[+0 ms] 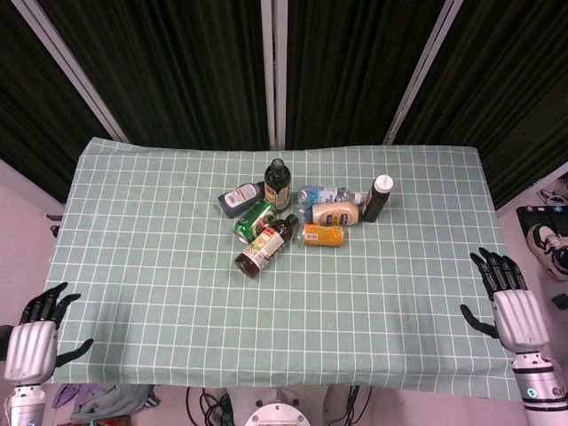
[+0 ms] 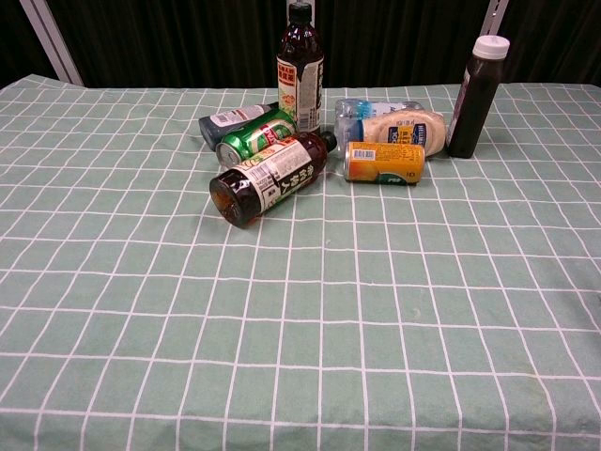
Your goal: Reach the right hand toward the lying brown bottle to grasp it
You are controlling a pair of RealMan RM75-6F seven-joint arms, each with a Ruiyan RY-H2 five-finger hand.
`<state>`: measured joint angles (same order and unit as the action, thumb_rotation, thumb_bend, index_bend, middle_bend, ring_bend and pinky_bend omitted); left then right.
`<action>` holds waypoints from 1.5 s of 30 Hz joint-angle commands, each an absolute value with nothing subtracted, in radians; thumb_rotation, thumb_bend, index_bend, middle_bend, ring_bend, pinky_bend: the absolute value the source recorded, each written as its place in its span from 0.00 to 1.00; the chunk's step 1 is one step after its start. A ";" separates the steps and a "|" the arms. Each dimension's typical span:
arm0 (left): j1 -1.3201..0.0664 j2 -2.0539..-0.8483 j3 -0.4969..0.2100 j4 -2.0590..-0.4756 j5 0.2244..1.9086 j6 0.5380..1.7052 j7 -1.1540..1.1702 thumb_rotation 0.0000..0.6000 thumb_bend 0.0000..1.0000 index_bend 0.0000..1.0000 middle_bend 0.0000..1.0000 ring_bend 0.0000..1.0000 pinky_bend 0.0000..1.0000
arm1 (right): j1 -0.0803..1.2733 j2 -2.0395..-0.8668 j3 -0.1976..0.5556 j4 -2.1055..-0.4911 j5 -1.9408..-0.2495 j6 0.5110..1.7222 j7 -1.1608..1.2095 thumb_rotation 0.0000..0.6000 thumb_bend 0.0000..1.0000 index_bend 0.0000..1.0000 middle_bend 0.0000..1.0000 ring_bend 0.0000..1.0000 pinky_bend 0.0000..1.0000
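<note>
The lying brown bottle (image 1: 265,246) (image 2: 269,178) rests on its side on the green checked cloth, near the middle, base toward me and cap pointing away to the right. My right hand (image 1: 509,303) hovers at the table's near right edge, fingers apart and holding nothing, far from the bottle. My left hand (image 1: 37,334) sits at the near left corner, fingers spread and likewise holding nothing. Neither hand shows in the chest view.
Around the bottle lie a green can (image 1: 254,219) (image 2: 255,137), an orange can (image 1: 323,234) (image 2: 384,162), a grey bottle (image 1: 240,197), a mayonnaise bottle (image 1: 335,214) and a clear water bottle (image 1: 320,193). An upright brown bottle (image 1: 278,184) (image 2: 300,68) and a dark white-capped bottle (image 1: 376,197) (image 2: 476,96) stand behind.
</note>
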<state>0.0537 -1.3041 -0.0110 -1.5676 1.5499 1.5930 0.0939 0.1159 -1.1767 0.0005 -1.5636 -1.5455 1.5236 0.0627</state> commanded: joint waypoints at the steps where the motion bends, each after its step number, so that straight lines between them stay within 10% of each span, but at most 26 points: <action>1: 0.048 -1.306 -0.012 -1.565 1.545 1.583 0.092 1.00 0.00 0.25 0.11 0.11 0.16 | 0.118 -1.179 0.003 -1.566 -1.549 1.519 0.060 1.00 0.21 0.00 0.00 0.00 0.00; 13: 0.048 -1.307 -0.002 -1.568 1.561 1.595 0.094 1.00 0.00 0.25 0.11 0.11 0.16 | 0.220 -1.174 0.011 -1.597 -1.673 1.419 0.036 1.00 0.21 0.00 0.01 0.00 0.00; 29: 0.114 -1.312 0.022 -1.537 1.542 1.662 0.043 1.00 0.00 0.25 0.11 0.11 0.16 | 0.887 -1.535 0.273 -1.519 -1.492 0.654 -0.398 1.00 0.00 0.00 0.05 0.00 0.00; 45: 0.155 -1.328 0.021 -1.459 1.497 1.666 -0.042 1.00 0.00 0.25 0.11 0.11 0.16 | 1.134 -1.863 0.280 -1.100 -1.325 0.565 -0.589 1.00 0.01 0.00 0.06 0.00 0.00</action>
<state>0.1544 -1.3269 0.0209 -1.4607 1.4982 1.6670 -0.0407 1.1256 -1.8501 0.2843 -1.1135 -1.3340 0.5731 -0.5818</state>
